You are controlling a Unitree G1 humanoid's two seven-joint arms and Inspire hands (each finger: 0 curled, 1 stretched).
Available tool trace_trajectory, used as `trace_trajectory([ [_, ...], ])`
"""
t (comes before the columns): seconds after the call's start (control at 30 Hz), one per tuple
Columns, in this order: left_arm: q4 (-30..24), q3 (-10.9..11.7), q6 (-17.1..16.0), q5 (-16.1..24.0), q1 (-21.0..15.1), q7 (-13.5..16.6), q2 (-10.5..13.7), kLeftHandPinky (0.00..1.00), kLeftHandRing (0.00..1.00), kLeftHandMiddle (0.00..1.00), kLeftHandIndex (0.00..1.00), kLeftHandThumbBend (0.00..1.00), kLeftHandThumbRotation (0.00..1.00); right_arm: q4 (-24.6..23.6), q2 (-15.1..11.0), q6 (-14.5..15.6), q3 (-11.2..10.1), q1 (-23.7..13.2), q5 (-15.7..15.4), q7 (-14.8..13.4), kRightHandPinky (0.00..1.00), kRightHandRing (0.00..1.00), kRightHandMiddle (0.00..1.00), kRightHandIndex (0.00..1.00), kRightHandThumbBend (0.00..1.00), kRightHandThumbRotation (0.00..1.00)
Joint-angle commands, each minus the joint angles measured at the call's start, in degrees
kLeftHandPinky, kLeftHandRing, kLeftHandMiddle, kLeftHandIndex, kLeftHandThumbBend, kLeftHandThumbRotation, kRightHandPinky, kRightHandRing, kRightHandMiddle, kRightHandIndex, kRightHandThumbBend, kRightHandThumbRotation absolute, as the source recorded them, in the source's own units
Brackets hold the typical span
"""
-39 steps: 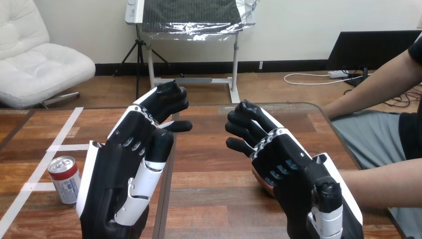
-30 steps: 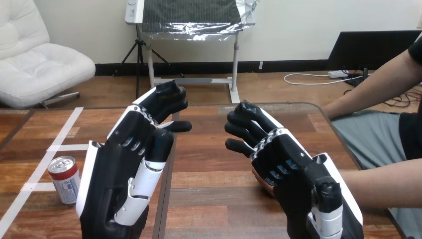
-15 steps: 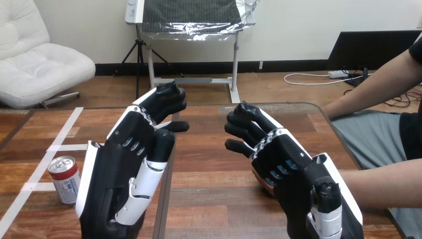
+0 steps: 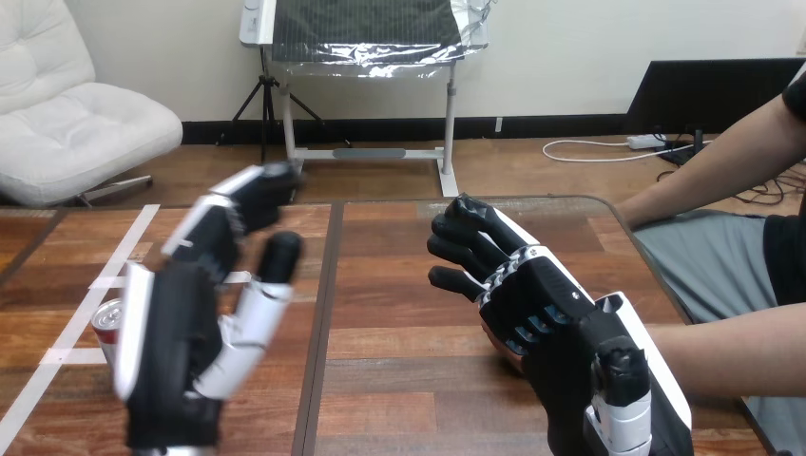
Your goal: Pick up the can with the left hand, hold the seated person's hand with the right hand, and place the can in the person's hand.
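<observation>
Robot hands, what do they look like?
Both are black machine hands with white shells. The left hand has a white side plate and white thumb segments. The right hand has a glossy black back with a row of small slots and a white outer shell.

The left hand (image 4: 190, 323) is smeared by blur. It covers most of the can (image 4: 105, 328), a sliver of which peeks out at its 9 o'clock. The right hand (image 4: 556, 309) hides nearly all of the person's hand (image 4: 501, 350), and contact between them cannot be told. At 6 o'clock the picture's edge cuts off the right hand.
</observation>
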Motion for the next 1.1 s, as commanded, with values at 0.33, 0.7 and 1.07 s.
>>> trace_trajectory([
  [0.33, 12.5, 8.6, -4.0, 7.5, -8.7, 6.1, 1.8, 0.74, 0.8, 0.8, 0.76, 0.58, 0.68, -1.9, 0.6, -1.3, 0.0, -2.4, -0.3, -0.3, 0.85, 0.9, 0.89, 0.9, 0.78, 0.97],
  [0.7, 15.7, 11.7, -0.5, 14.7, -9.6, 11.6, 2.8, 0.77, 0.85, 0.84, 0.8, 0.62, 0.6, -1.7, 0.8, -1.5, -0.2, -2.3, -0.7, -0.6, 0.85, 0.89, 0.89, 0.9, 0.79, 0.97],
  [1.07, 19.2, 13.4, 0.8, 18.1, -11.0, 15.4, 4.6, 0.77, 0.84, 0.85, 0.81, 0.63, 0.57, -1.8, 0.6, -1.4, -0.3, -2.3, -0.5, -0.5, 0.85, 0.9, 0.89, 0.9, 0.79, 0.97],
])
